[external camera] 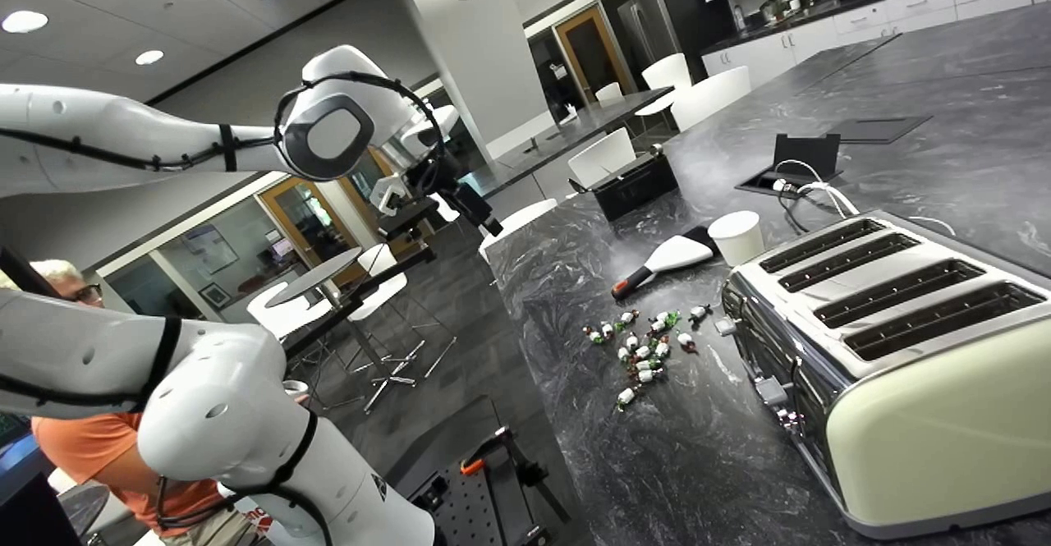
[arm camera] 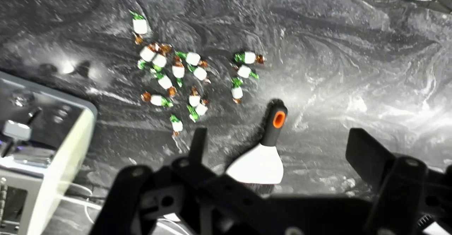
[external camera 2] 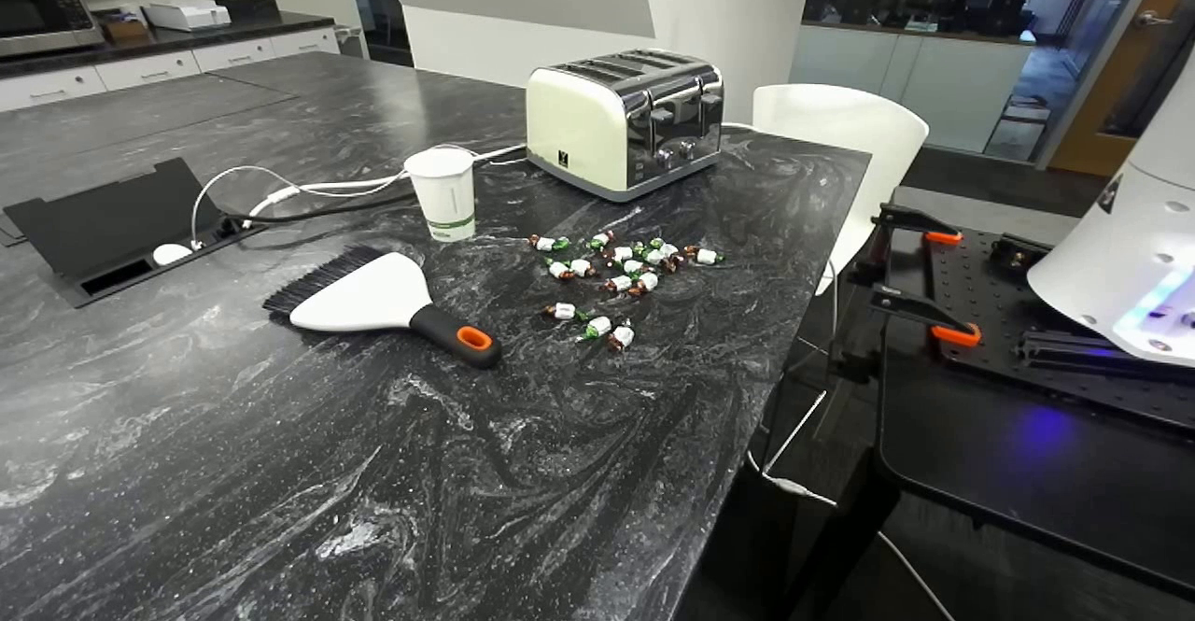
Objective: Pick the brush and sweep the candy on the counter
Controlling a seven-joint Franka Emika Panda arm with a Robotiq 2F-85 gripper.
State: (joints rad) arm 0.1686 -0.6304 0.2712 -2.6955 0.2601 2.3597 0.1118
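The brush lies flat on the dark veined counter, seen in both exterior views [external camera: 677, 253] [external camera 2: 369, 294] and the wrist view [arm camera: 259, 164]. It has a white head, black bristles and a dark handle with an orange-lined hole. The candy, several small white pieces with green and brown wrapper ends, lies scattered between brush and toaster [external camera: 643, 352] [external camera 2: 623, 282] [arm camera: 178, 71]. The counter [external camera: 657, 464] [external camera 2: 523, 472] [arm camera: 335, 51] is dark grey. My gripper [arm camera: 277, 139] is open and empty, its fingers either side of the brush in the wrist picture. In an exterior view the gripper [external camera: 483, 218] hangs high above the counter's level.
A cream and chrome toaster [external camera: 936, 406] [external camera 2: 579, 131] stands beside the candy. A paper cup [external camera: 736, 238] [external camera 2: 443, 193] stands near the bristles. An open outlet box [external camera 2: 121, 219] with white cables lies behind. A black box [external camera: 636, 189] is at the counter's edge.
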